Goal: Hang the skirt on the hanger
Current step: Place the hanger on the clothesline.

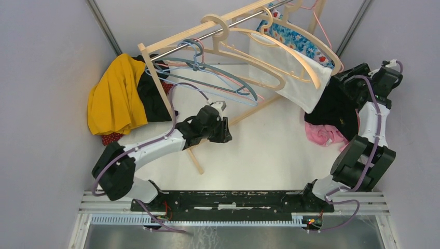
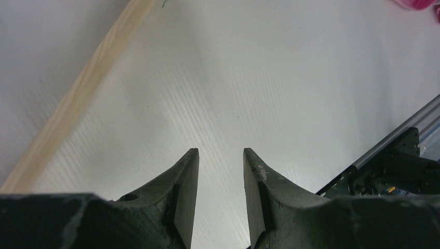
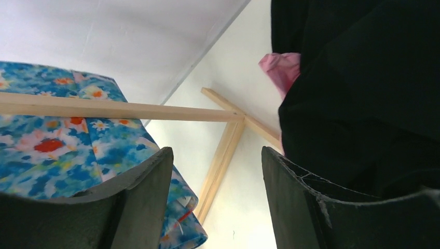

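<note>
The crumpled black cloth skirt (image 1: 336, 111) lies on a pink cloth (image 1: 322, 135), touching the right side of the right gripper (image 3: 215, 155). That gripper gapes wide and empty. The left gripper (image 2: 220, 153), also parted and empty, is much farther off.

Top cam looked down from behind; left wrist cam hugged the table (image 2: 259, 78); all three shared the wooden rack (image 1: 193, 155)

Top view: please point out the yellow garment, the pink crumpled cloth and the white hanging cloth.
yellow garment (image 1: 111, 96), top view, middle of the heap.
pink crumpled cloth (image 1: 321, 134), top view, its centre.
white hanging cloth (image 1: 301, 85), top view, lower flat part.
</note>
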Motion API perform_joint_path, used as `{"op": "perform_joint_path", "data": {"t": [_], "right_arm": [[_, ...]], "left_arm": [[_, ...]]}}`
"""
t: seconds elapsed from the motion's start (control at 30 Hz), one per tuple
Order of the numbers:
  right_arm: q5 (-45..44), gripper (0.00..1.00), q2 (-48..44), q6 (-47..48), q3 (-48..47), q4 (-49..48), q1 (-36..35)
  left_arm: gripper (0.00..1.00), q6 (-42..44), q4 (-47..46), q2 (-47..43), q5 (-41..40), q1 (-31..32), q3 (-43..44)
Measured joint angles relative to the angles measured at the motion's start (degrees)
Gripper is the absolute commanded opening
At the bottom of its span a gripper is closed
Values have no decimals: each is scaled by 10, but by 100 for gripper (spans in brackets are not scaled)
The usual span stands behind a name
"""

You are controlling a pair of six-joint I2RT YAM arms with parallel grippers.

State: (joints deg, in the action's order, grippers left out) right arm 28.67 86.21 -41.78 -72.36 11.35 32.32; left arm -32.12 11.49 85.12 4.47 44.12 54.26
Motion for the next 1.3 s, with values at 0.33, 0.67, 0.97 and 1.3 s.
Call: {"op": "perform_joint_path", "data": {"t": [0.33, 0.67, 0.97, 1.3], "right_arm": [[-19, 68, 78, 38, -54, 30, -87], [-14, 65, 119, 96, -102, 69, -166], [24, 68, 106, 160, -64, 66, -230], [19, 69, 104, 202, -44, -11, -284]], "left_arm": [[40, -57, 107, -219, -82, 17, -120], [41, -70, 136, -273, -131, 16, -140], [41, -70, 119, -237, -130, 16, -139], [41, -69, 120, -221, -129, 16, -130]]}}
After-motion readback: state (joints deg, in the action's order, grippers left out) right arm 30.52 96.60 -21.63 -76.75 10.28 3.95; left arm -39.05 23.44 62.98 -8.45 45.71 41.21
